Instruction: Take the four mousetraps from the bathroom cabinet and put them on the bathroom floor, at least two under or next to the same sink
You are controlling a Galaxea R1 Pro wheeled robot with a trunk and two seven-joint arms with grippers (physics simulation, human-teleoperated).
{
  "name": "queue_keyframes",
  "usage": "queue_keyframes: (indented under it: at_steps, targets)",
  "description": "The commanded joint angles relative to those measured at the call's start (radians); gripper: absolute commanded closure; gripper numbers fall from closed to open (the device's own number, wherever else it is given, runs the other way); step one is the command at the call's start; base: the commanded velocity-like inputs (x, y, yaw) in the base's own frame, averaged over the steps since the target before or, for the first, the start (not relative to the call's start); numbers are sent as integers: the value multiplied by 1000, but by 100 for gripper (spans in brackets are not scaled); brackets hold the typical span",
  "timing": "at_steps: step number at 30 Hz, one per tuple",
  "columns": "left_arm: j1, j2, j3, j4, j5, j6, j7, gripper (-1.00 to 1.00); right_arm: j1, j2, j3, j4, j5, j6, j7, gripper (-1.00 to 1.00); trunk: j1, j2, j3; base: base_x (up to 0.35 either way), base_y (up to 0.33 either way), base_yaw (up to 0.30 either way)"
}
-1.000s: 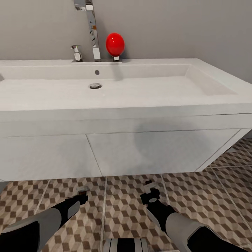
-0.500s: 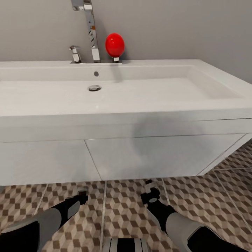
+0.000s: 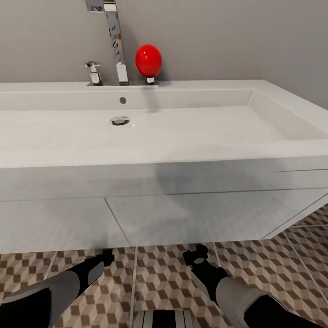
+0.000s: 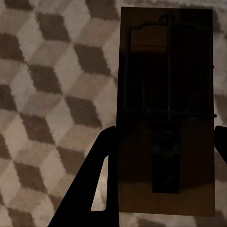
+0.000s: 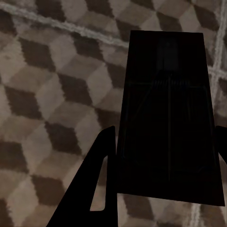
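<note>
Nearest to us, our left gripper point(image 3: 107, 258) holds one mousetrap point(image 4: 165, 113): in the left wrist view the tan board with its dark wire bar and spring sits between the two dark fingers point(image 4: 97, 182), which close on its long edges, above the bathroom floor point(image 4: 47, 94). Our right gripper point(image 3: 197, 255) likewise carries a second mousetrap point(image 5: 168, 118), a much darker board in shadow, pinched between its fingers point(image 5: 99, 175) over the cube-patterned tiles; we cannot tell whether either board touches the floor. In the head view both grippers hang low over the tiles just in front of the white drawers point(image 3: 191, 216) of the sink point(image 3: 182, 132). Change noted: across the last second the sink unit has grown larger and slid lower in the head view, its front edge now almost over the grippers, while both arms keep the same place in the picture; we read this as the base rolling toward the sink, not the arms moving. Farther back stand the chrome tap point(image 3: 114, 45) and a red rounded object point(image 3: 148, 60) at the basin's rear edge, against the grey wall point(image 3: 237, 36). Judgement: two traps are in position for setting down directly beside this sink, which would meet the sink clause; release is not yet done, and the other two traps are unaccounted for here.
</note>
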Motion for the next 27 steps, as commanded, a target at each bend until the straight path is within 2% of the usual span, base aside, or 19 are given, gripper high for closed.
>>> queue_keyframes:
  at_steps: [1, 5, 27]
  targets:
    - [0, 1, -7, -5, 2, 4, 11, 100, 0, 0, 8, 0, -12, -1, -1, 100, 0, 0, -1, 2, 0, 0]
    - [0, 1, -7, -5, 1, 4, 11, 100, 0, 0, 8, 0, -12, -1, -1, 100, 0, 0, -1, 0, 0, 0]
    - [0, 1, -7, -3, 4, 5, 11, 100, 0, 0, 8, 1, -14, -7, -1, 100, 10, -5, -86, 0, 0, 0]
